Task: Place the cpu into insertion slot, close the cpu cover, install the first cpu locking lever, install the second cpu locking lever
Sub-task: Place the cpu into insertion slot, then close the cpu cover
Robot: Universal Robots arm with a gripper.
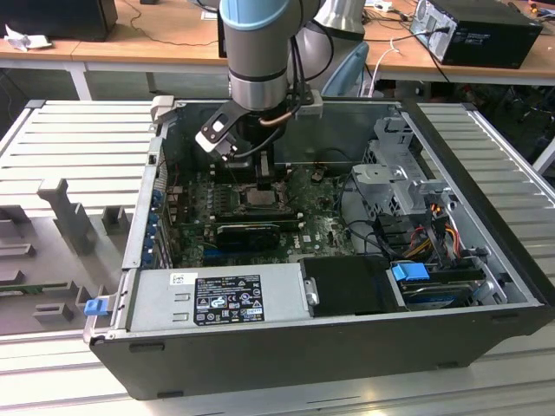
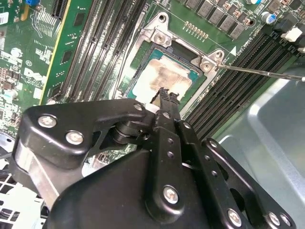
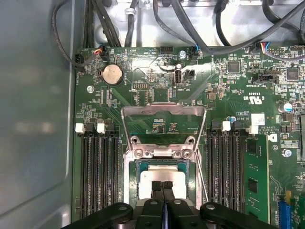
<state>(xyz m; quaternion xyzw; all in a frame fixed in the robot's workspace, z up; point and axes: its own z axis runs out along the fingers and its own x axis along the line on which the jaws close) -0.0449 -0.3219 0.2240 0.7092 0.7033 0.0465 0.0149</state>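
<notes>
My claw (image 3: 163, 187) is pinched narrow, its two black fingertips pressed together with nothing that I can see between them; the tips hang right over the cpu (image 3: 164, 171), though I cannot tell whether they touch it. The cpu lies flat in the insertion slot (image 3: 129, 179), silvery top up, with the slot's metal rim around it. Just past the slot, the cpu cover (image 3: 163, 110) is swung open on its hinge; bare green board shows through its square window. In the second wrist view one thin wire locking lever (image 2: 257, 71) sticks out free from a corner of the slot and crosses the memory slots (image 3: 97, 167); these long black rows flank the slot on both sides. A round coin battery (image 3: 112, 74) sits on the board beyond the cover.

In the exterior view my arm comes down from twelve o'clock into the open computer case (image 1: 347, 364). A long black card (image 1: 247, 232) lies at six o'clock from the slot, just beside it; the labelled power-supply box (image 1: 217, 299) is farther out at six o'clock. A grey drive cage (image 1: 395, 173) stands at three o'clock; a wooden desk (image 1: 156, 43) runs across at twelve o'clock, well apart from the case.
</notes>
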